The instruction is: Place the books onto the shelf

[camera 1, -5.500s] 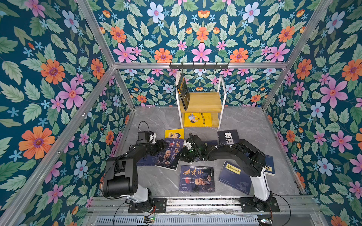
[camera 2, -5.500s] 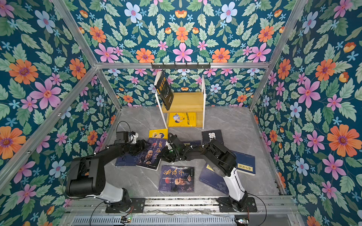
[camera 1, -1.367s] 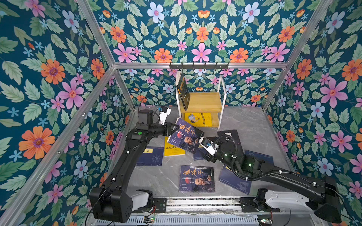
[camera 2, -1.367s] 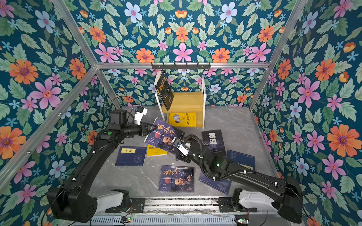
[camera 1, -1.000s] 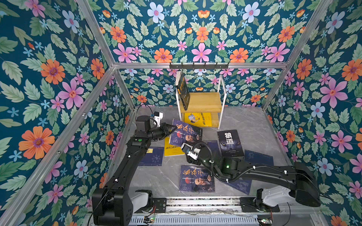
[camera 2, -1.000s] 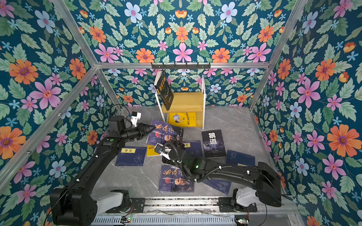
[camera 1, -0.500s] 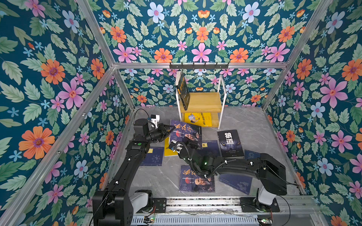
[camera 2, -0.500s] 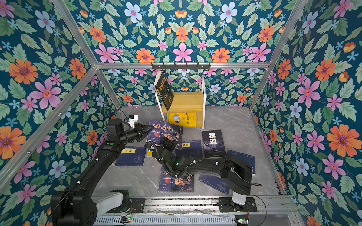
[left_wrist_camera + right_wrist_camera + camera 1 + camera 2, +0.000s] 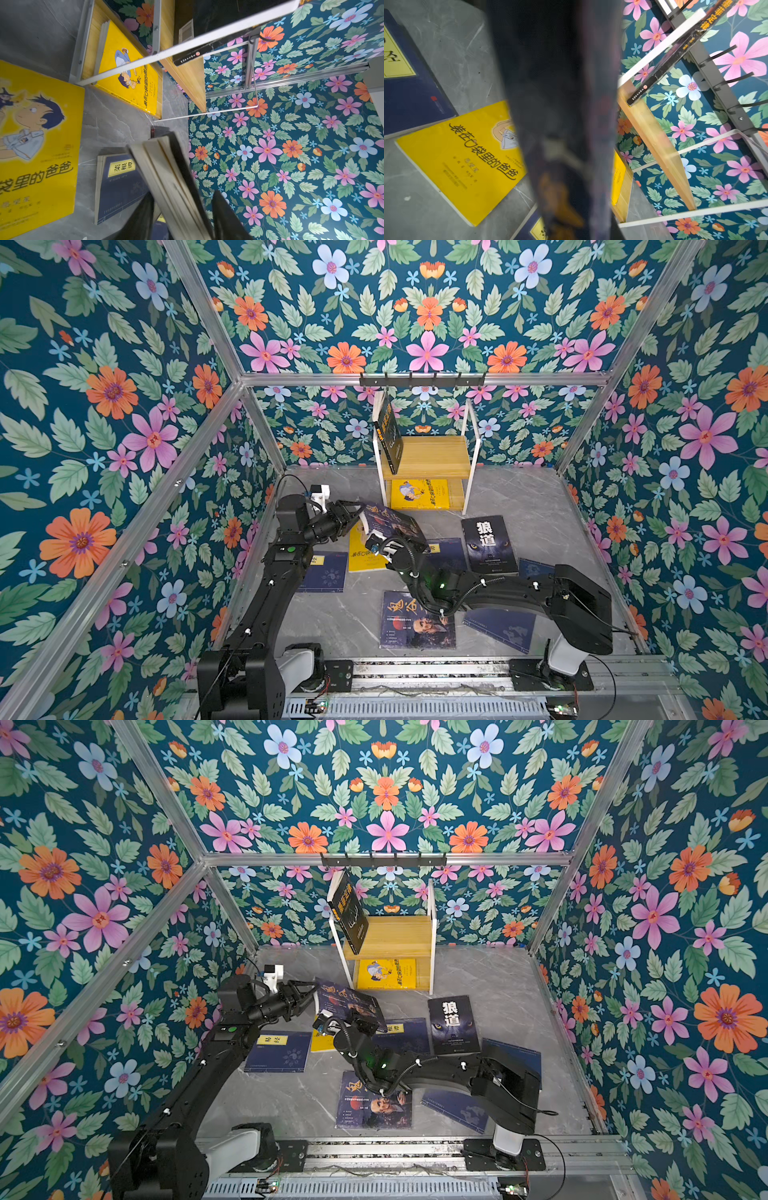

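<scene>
A dark book with an old man's face (image 9: 390, 521) hangs tilted above the floor, in front of the shelf (image 9: 432, 456). My left gripper (image 9: 353, 512) stands open around its left edge; in the left wrist view the page block (image 9: 172, 182) sits between the fingers (image 9: 141, 218) with gaps on both sides. My right gripper (image 9: 383, 537) is shut on the book's lower edge, and the blurred cover (image 9: 560, 104) fills the right wrist view. A black book (image 9: 388, 435) leans on the shelf's top board. A yellow book (image 9: 419, 493) lies on the lower board.
Several books lie flat on the grey floor: a yellow one (image 9: 361, 562), a navy one (image 9: 326, 572), the wolf-eye one (image 9: 488, 545), a second face book (image 9: 415, 622) and a navy one (image 9: 498, 626). A black hook rail (image 9: 422, 381) runs above the shelf.
My left gripper has opened around the book it held. The right arm rose, turning its wrist, and its gripper closed on the book's lower edge.
</scene>
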`<state>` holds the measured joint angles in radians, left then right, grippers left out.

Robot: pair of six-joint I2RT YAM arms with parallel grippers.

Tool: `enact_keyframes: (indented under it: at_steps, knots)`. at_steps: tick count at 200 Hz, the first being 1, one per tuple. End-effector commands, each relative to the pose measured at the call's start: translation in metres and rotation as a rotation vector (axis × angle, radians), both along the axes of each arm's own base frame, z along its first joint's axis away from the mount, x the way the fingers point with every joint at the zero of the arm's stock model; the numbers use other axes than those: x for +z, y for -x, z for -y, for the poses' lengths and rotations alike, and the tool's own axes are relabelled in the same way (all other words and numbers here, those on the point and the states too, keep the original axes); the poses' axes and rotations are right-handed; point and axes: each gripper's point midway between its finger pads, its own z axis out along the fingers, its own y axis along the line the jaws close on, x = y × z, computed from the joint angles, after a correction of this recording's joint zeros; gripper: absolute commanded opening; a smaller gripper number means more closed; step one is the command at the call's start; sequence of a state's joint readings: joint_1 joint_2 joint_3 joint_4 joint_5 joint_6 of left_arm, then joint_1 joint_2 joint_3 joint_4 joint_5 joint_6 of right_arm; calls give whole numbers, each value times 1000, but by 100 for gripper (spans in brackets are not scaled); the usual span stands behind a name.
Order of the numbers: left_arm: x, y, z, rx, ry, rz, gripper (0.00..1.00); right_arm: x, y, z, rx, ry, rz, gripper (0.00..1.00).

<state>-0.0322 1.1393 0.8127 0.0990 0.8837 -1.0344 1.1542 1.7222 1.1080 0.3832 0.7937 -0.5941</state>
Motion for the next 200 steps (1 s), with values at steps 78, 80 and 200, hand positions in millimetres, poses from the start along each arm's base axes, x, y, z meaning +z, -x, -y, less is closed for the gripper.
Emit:
enact_keyframes:
  at_steps: [78, 80, 200]
  knots:
    - [-2, -19, -59, 150, -372, 240, 95, 88, 22, 95, 38, -547, -123, 0]
    - [-4, -19, -60, 152, -381, 243, 95, 91, 21, 98, 36, -561, -122, 0]
    - [-25, -17, -89, 213, -690, 323, 100, 205, -78, 139, -76, -1005, -4, 0]
